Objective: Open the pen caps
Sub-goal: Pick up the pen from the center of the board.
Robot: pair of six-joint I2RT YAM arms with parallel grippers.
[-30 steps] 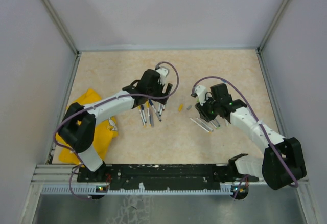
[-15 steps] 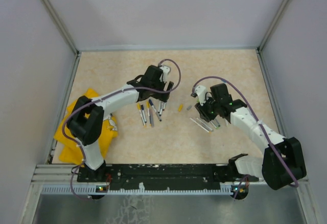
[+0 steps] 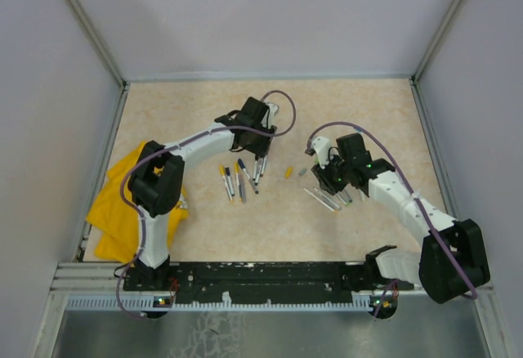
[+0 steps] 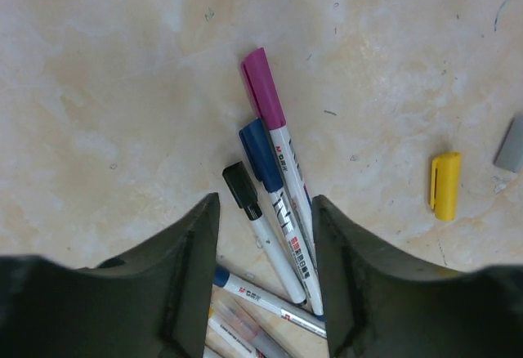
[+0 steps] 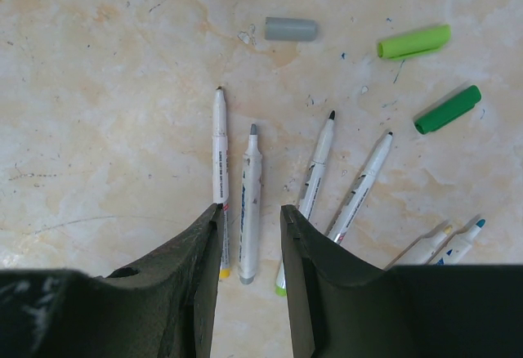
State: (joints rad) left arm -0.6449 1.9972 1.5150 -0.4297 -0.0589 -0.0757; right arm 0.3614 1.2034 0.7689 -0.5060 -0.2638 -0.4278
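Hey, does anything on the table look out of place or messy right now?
Nothing looks spilled or broken. Loose caps lie scattered apart from the uncapped pens: a yellow cap, a grey cap, a light green cap and a dark green cap. The yellow cloth sits crumpled at the table's left edge, under the left arm.

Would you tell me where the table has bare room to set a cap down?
Bare: the far table strip along the back wall, the near band between pens and base rail. Crowded: capped pens by the left gripper, uncapped pens and caps by the right gripper.
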